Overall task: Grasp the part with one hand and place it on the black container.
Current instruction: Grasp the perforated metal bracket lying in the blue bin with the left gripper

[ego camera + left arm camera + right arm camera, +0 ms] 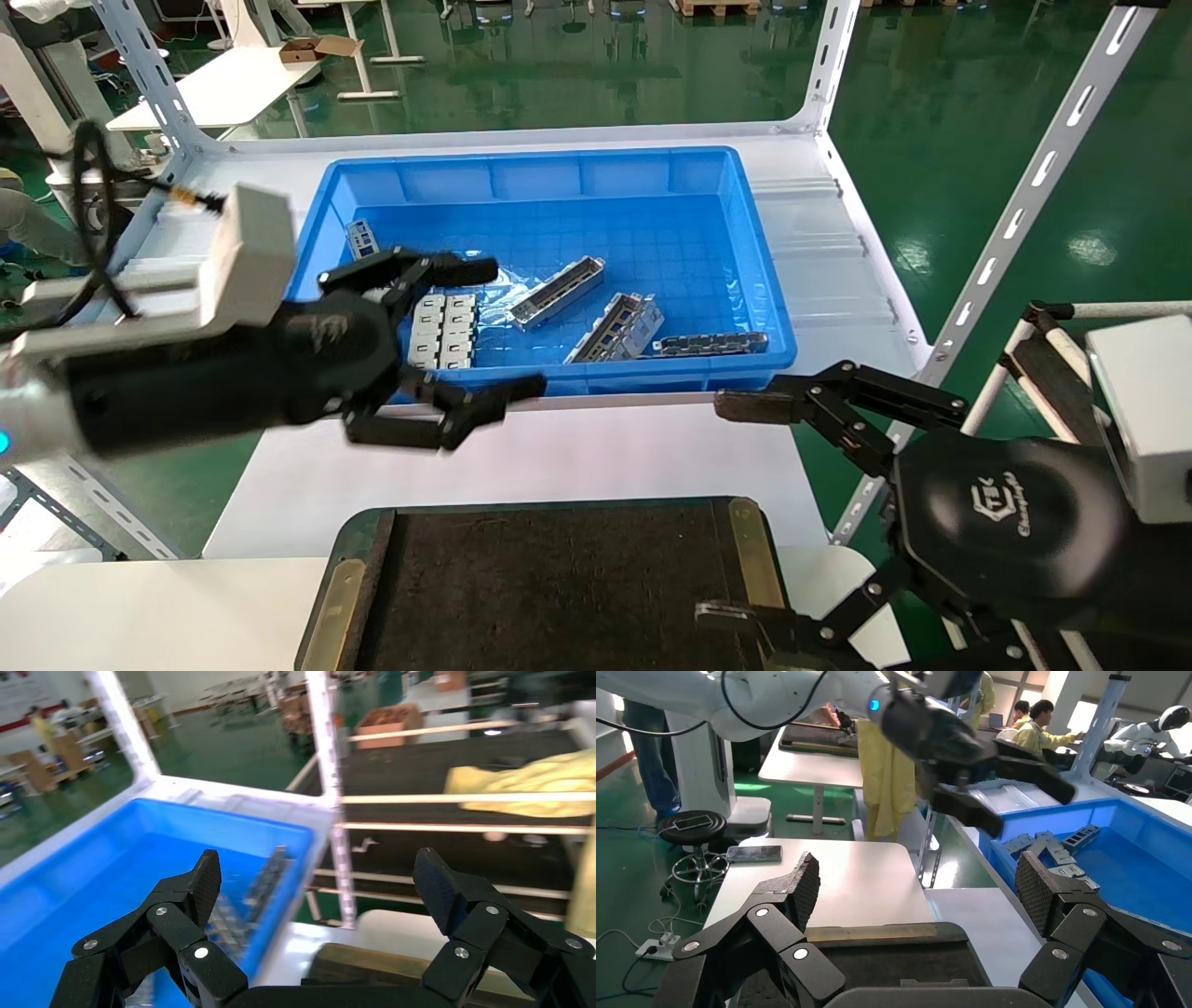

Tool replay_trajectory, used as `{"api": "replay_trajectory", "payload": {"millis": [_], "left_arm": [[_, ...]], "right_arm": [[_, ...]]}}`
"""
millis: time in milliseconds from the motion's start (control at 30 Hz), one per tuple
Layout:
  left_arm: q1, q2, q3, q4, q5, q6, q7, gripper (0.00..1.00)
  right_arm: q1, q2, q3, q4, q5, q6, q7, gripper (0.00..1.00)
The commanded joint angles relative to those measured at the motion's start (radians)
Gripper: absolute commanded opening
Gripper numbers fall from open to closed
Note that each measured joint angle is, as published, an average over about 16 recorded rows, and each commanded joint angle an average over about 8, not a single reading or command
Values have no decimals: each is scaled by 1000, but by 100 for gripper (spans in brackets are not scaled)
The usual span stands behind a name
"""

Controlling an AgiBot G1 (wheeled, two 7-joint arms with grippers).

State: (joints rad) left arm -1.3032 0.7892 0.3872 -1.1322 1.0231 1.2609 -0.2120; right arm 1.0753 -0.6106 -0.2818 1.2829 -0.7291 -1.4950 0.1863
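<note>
Head view: black left gripper (498, 328) with looping cable hovers spread wide and empty over the bright blue plastic bin's (745, 224) near-left corner; long silver-grey trough-shaped bracket (556, 293) lies inside; black rough tray (559, 587) sits at the table's near edge; right gripper (736, 508) gapes.

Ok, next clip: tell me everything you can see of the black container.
The black container is a wide, flat rectangular tray with a dark, rough-looking surface, rounded corners and brass-coloured strips along its side edges. It lies level on the white table in front of the blue bin, apart from it. Nothing visible rests on it. The open right end effector hangs over its right edge; it does not touch it.
</note>
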Motion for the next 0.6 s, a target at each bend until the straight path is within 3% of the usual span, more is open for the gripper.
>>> {"api": "replay_trajectory", "payload": {"millis": [33, 600], "left_arm": [[-39, 30, 19, 28, 44, -28, -8, 100], [-287, 337, 142, 501, 312, -261, 80, 100]], "right_arm": [[0, 0, 0, 0, 0, 0, 0, 100], [0, 1, -1, 0, 1, 1, -1, 100]]}}
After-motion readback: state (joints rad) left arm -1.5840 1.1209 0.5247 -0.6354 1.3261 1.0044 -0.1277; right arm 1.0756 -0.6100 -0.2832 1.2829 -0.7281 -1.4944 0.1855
